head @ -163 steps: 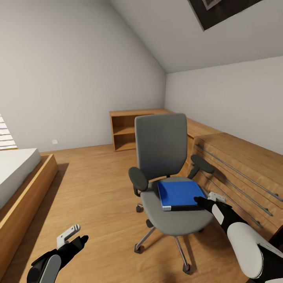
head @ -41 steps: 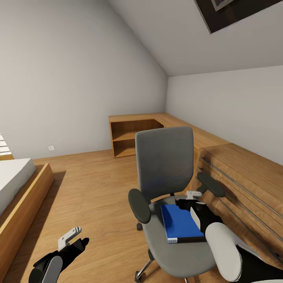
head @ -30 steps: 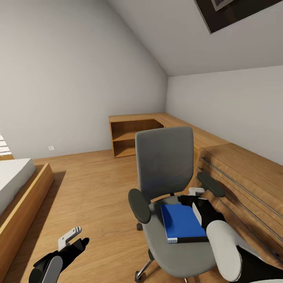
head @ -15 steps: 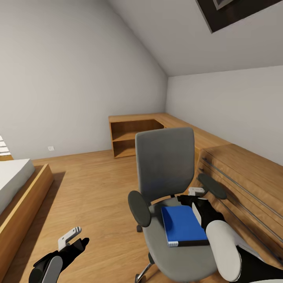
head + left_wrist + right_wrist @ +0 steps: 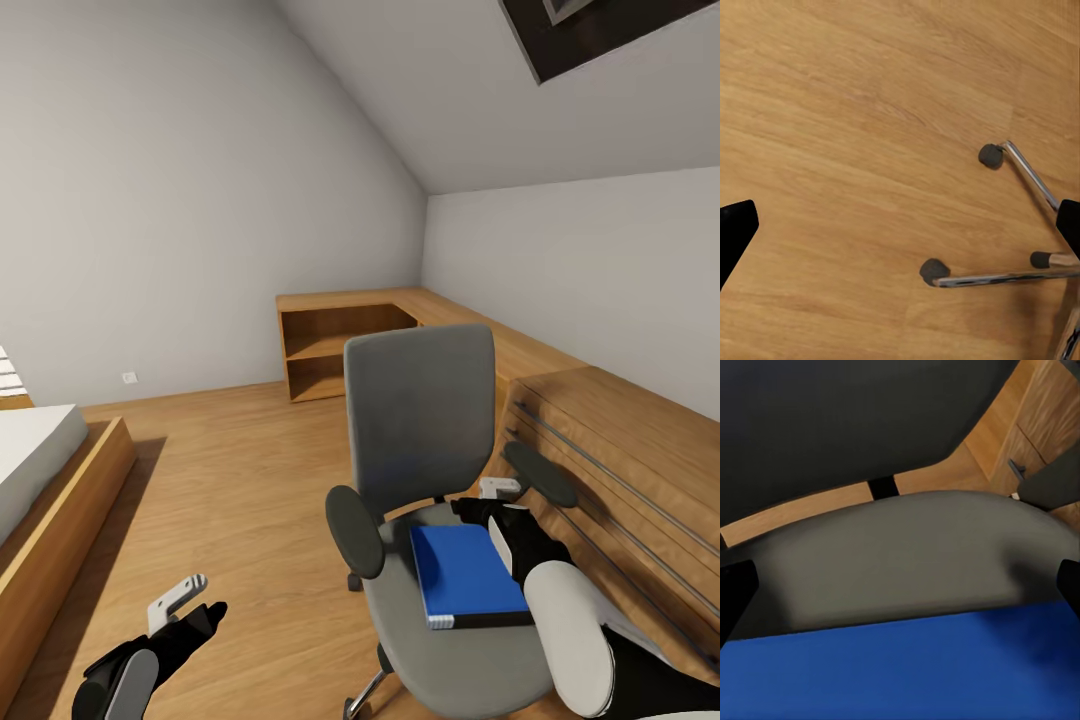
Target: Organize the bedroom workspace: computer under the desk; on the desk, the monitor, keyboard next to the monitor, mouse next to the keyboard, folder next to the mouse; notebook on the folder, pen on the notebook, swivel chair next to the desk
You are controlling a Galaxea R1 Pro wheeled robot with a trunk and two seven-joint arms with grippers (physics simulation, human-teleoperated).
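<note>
While the folder (image 5: 465,572) lies flat on the swivel chair (image 5: 425,470) seat, its long axis runs from the backrest toward the seat's front edge, white stripe at the front. My right gripper (image 5: 488,507) sits spread at the folder's far corner, beside the armrest. My left gripper (image 5: 190,608) hangs spread over open floor (image 5: 230,480) left of the chair.

No legible text, label, brand, number or sign appears in any view. The flat bright blue rectangular folder (image 5: 465,573) bears no readable marking.
</note>
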